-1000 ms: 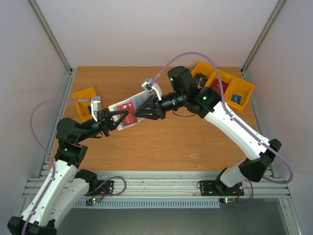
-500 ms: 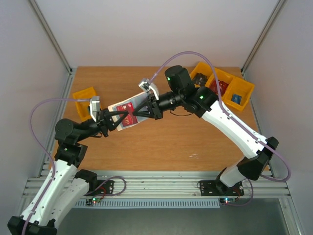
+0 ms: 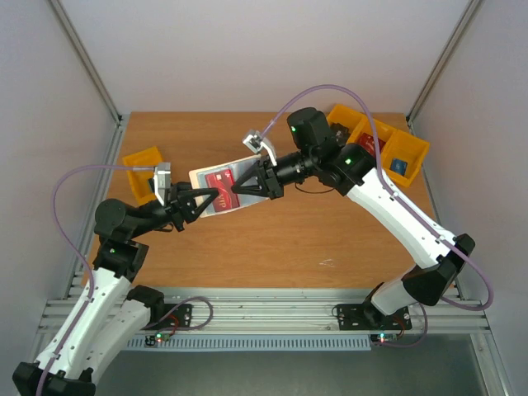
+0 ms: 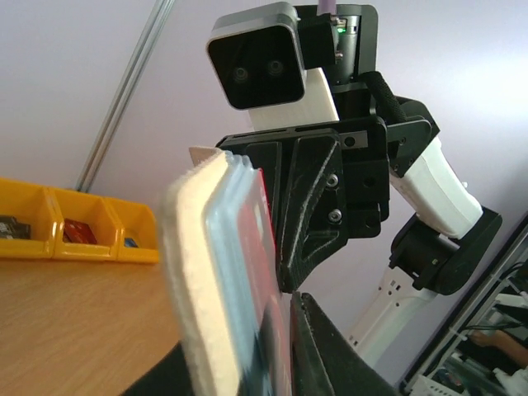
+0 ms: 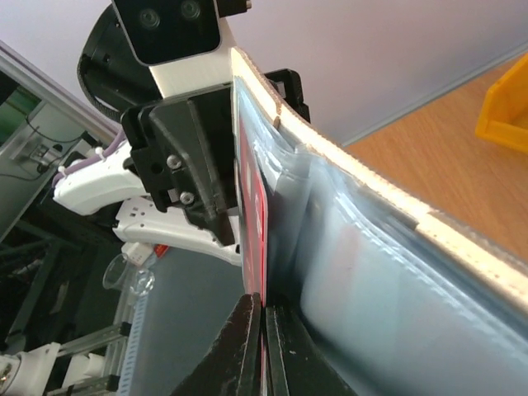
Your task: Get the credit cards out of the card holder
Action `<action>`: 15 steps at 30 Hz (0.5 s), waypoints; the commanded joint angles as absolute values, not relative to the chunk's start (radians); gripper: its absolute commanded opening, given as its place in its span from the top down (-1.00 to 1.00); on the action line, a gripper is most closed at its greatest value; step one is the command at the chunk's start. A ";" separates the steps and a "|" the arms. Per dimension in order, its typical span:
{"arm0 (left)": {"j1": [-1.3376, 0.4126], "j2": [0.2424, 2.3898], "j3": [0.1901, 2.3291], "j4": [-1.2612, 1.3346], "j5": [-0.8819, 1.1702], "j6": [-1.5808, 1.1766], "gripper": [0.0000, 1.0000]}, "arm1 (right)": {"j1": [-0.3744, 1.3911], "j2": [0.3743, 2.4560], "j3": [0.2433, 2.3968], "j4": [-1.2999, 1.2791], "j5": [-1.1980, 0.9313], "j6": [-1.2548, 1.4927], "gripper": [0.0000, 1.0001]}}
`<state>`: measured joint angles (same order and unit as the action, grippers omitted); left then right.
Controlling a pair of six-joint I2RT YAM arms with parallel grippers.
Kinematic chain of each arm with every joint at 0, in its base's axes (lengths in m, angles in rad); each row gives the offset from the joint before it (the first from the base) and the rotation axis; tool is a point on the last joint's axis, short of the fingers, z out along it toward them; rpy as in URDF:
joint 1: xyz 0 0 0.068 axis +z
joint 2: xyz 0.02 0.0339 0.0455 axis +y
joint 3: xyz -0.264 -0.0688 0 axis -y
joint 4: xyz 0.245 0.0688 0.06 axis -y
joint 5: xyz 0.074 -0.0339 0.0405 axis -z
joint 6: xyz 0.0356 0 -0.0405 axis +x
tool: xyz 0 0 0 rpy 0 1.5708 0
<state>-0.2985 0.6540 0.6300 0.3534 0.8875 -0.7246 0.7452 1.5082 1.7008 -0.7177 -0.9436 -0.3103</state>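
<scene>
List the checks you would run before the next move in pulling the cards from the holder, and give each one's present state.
1. Right gripper shut on the red card: ok.
2. Left gripper gripping the holder firmly: cannot tell.
3. Red card out of its pocket: not ok, it sits inside.
4. Holder lifted off the table: ok, held in the air between both grippers.

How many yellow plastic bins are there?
4 yellow plastic bins: one at the wooden table's left edge, three in a row at its far-right corner, one partly behind the right arm.
</scene>
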 commanded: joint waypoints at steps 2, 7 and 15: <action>-0.301 0.642 0.632 0.392 0.912 -0.708 0.84 | 0.736 1.474 1.731 -0.772 -0.981 -0.356 0.98; -0.301 0.639 0.634 0.383 0.913 -0.704 0.99 | 0.718 1.467 1.745 -0.825 -0.975 -0.388 0.97; -0.302 0.644 0.634 0.400 0.927 -0.707 1.00 | 0.724 1.463 1.721 -0.816 -0.836 -0.354 0.80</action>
<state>-0.3038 0.6537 0.6296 0.3489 0.9100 -0.7193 0.7170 1.4914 1.7119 -0.8162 -0.9295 -0.3637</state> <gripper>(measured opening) 0.063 0.093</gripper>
